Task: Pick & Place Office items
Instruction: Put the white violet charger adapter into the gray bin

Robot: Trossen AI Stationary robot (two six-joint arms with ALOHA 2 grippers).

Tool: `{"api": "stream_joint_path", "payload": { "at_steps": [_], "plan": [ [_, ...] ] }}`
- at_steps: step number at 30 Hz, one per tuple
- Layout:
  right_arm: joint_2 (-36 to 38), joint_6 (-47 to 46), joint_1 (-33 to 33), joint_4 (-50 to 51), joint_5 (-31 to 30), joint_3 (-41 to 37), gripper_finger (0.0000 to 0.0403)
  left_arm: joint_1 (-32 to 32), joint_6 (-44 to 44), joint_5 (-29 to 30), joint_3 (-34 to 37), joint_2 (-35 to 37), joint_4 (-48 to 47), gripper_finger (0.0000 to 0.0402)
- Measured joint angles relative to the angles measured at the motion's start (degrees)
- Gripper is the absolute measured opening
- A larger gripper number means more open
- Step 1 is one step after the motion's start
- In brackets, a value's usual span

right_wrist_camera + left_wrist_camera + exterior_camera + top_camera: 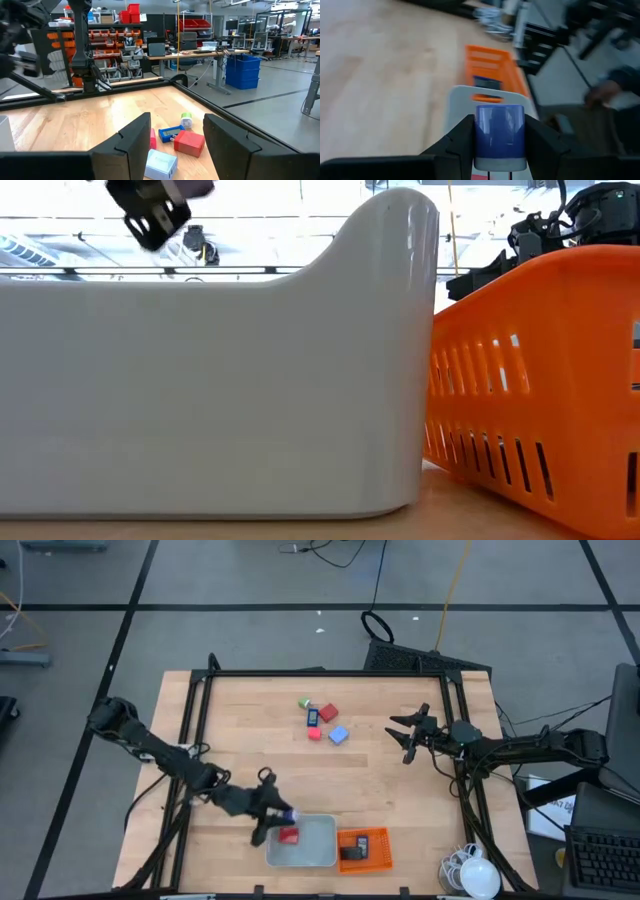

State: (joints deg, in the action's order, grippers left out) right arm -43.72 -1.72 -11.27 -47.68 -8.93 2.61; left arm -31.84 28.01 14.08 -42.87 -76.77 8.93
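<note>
My left gripper (276, 812) hangs over the far-left edge of the grey tray (322, 852), shut on a white-blue piece (499, 135). A red piece (289, 835) lies in the tray. The orange mesh basket (378, 858) stands right of the tray with a black flat piece (352, 852) inside. In the table's middle lie a green piece (304, 702), a blue piece (313, 717), a red block (328, 713), a pink one (314, 734) and a light-blue block (338, 736). My right gripper (404, 736) waits open, right of this group, above the table. My left gripper pinches the white-blue piece by its two opposite blue sides (481, 131), one finger (457, 145) on each side. The piece's white end (500, 163) lies toward the wrist, its blue end away from it. It is lifted clear, above the tray's rim (456, 97).
The tray wall (200, 400) and basket wall (540, 380) fill the low view. A black frame (300, 673) runs round the table. A white cable bundle (470, 870) lies at the near right corner. Bare wood shows between the middle group and the tray.
</note>
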Motion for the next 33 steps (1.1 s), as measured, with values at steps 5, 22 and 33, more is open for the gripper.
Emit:
{"api": "stream_joint_path", "payload": {
  "at_steps": [5,22,33],
  "plan": [
    [0.0,0.0,0.0,0.0,0.0,0.0,0.0171,-3.8,-3.1,2.0,0.0,0.0,0.2,0.0146],
    [0.0,0.0,0.0,0.0,0.0,0.0,0.0171,-6.5,-3.5,-4.5,0.0,-12.2,5.3,0.0153],
    [0.0,0.0,0.0,0.0,0.0,0.0,0.0171,-6.5,-3.9,-6.3,0.0,-15.9,6.5,0.0148]
  ]
}}
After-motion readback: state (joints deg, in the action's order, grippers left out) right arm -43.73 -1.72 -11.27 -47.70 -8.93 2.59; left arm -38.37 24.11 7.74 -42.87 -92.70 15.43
